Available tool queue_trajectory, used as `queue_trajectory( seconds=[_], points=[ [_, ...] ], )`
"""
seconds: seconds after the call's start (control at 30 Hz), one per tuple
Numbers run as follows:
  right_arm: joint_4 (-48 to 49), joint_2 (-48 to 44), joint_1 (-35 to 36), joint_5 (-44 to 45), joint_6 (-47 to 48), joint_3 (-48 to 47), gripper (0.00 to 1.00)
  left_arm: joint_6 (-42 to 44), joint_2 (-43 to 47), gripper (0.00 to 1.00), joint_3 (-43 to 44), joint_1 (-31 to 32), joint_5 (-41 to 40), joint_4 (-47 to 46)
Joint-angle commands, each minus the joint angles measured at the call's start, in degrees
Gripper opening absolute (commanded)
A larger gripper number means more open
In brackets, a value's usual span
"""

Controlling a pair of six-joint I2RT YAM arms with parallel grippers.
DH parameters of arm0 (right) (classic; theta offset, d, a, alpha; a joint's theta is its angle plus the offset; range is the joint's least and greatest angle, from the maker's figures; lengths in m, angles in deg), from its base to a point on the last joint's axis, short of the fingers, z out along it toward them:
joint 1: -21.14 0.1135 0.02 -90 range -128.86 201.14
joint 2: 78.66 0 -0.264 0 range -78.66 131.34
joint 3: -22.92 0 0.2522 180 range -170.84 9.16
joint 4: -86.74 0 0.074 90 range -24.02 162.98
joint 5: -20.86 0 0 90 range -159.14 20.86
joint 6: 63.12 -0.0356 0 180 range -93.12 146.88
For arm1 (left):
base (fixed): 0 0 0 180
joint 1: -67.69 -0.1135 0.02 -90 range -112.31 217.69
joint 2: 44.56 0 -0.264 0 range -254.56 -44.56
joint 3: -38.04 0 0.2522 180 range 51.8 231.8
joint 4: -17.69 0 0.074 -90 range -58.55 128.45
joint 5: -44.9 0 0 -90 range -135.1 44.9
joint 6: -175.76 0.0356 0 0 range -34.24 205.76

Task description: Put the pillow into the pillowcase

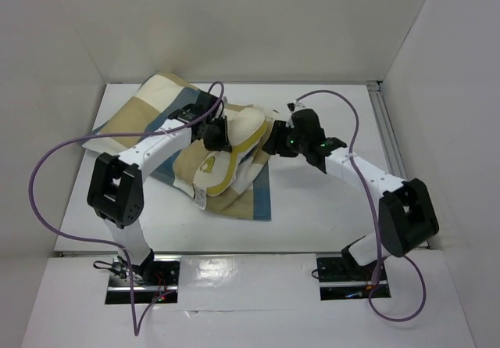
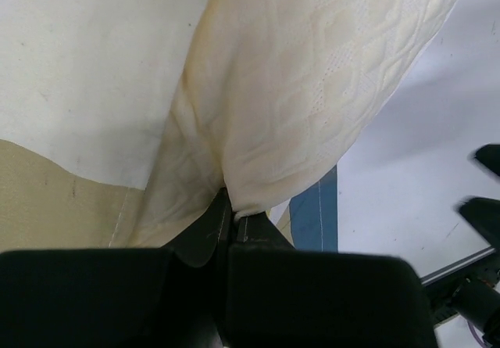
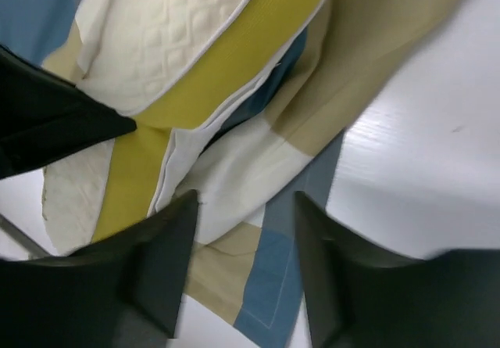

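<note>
Top external view: the pillow (image 1: 228, 151) lies on the pillowcase (image 1: 148, 113) near the middle of the table (image 1: 328, 199). Its long axis runs on a diagonal. One end points far and right, toward the right gripper (image 1: 273, 141); the other points near and left and carries the small white tag (image 1: 199, 199). The yellow logo (image 1: 209, 163) faces up close to that near end, and the yellow piping (image 1: 248, 137) curves along the right-hand edge. The pillowcase is spread flatter, and its own length runs from the far left corner of the table toward the near right, crossing under the pillow.

In the left wrist view, the left gripper (image 2: 230, 207) is clenched on a pinch of the pillow's quilted cream fabric (image 2: 312, 90), which bunches into folds at the fingertips. The tan and cream of the pillowcase (image 2: 47, 199) show to the left of it.

In the right wrist view, the right gripper (image 3: 246, 231) is released, its fingers (image 3: 176, 246) standing apart with nothing pinched. The checked pillowcase (image 3: 258, 168) lies beyond the gap, and the pillow (image 3: 156, 27) is just past that. I cannot tell whether any part of the pillow sits inside the cover.
</note>
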State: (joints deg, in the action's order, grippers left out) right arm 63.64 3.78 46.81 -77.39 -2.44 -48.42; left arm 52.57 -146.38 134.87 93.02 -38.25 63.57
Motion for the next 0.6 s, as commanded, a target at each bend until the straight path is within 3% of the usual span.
queue_trajectory(
  seconds=[0.0, 0.23, 0.3, 0.43, 0.57],
  points=[
    [7.11, 3.16, 1.58, -0.44, -2.49, 0.36, 0.53, 0.41, 0.92, 0.00, 1.04, -0.27, -1.40, 1.01],
    [19.00, 10.11, 4.29, -2.65, -7.86, 0.90, 0.48, 0.41, 5.66, 0.00, 6.58, -1.58, -2.02, 4.71],
    [20.94, 11.78, 4.30, -2.65, -9.78, 0.89, 0.39, 0.41, 7.07, 0.00, 8.33, -2.20, -1.32, 5.32],
    [24.29, 15.47, 4.30, -2.64, -10.84, -2.00, 0.39, 0.41, 9.10, 0.00, 11.15, -2.73, -0.26, 6.63],
    [25.69, 21.17, 5.35, -3.26, -11.55, -7.00, 0.53, 0.93, 9.10, 0.00, 12.65, -3.26, 0.27, 7.26]
  ],
)
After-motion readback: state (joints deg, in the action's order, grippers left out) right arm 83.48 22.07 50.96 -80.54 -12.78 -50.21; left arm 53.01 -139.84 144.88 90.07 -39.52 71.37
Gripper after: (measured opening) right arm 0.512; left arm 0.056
